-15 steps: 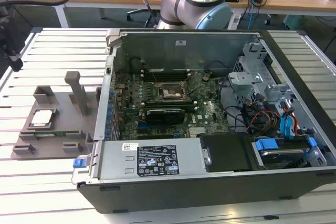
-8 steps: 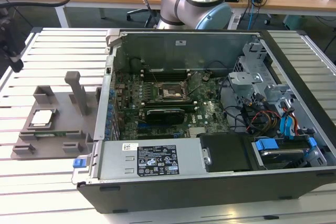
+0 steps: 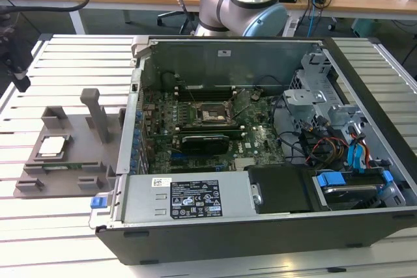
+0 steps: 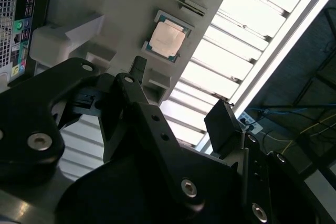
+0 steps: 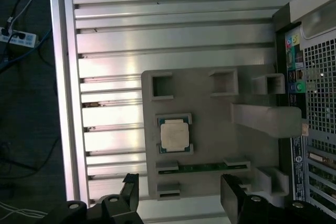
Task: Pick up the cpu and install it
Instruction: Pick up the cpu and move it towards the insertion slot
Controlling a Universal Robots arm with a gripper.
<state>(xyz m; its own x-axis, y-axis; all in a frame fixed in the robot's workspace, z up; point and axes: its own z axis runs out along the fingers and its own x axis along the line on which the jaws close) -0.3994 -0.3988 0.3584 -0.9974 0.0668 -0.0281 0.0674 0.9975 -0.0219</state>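
1. One cpu (image 5: 174, 134) lies flat in its square seat on the grey tray (image 5: 210, 108), on the table (image 5: 110, 51) beside the computer case (image 3: 260, 226).
2. The tool (image 5: 179, 184) hangs above the tray, fingers (image 5: 229, 190) wide apart, holding nothing.
3. I think the cpu sits just past the tips, nearly in line with the gap between them, not touching.

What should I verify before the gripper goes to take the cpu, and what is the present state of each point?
1. The cpu lies flat in its recess of the tray: ok.
2. Gripper open, holding nothing: ok.
3. Gripper centred over the cpu: cannot tell.
4. The tray's tall post stands apart from the cpu: ok.
5. Socket in the computer case free: cannot tell.
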